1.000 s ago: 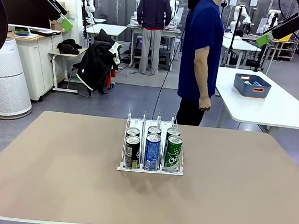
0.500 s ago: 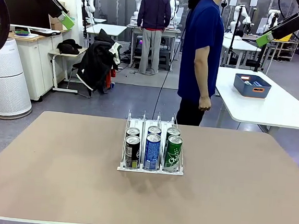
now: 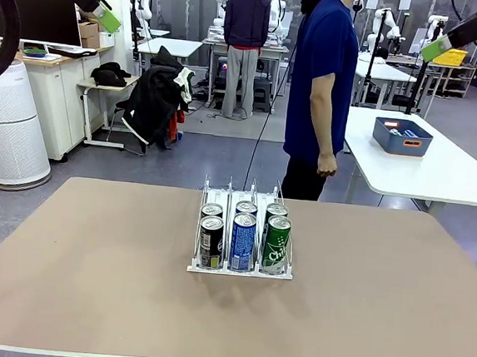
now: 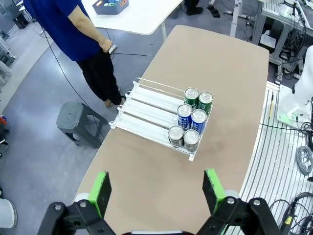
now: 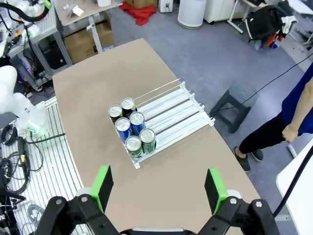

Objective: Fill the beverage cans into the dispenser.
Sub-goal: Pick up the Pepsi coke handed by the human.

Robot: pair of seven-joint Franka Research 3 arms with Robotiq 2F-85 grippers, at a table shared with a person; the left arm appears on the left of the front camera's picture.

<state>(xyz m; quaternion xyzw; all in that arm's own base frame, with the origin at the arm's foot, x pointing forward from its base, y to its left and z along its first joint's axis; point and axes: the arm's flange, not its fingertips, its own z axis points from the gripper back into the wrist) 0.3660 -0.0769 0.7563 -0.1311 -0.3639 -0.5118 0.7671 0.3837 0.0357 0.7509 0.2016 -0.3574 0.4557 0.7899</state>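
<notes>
Lab room, tan desk (image 3: 87, 282), person (image 3: 322, 85) standing beyond far edge. Mid-desk, dispenser (image 3: 239, 271). Six beverage cans (image 3: 243, 241) upright in two rows at its robot-side end, lanes black, blue, green. High above desk, left gripper (image 4: 156, 176) and right gripper (image 5: 159, 181), fingers spread wide, empty. Cans well apart from them, far beyond gap between fingertips.
</notes>
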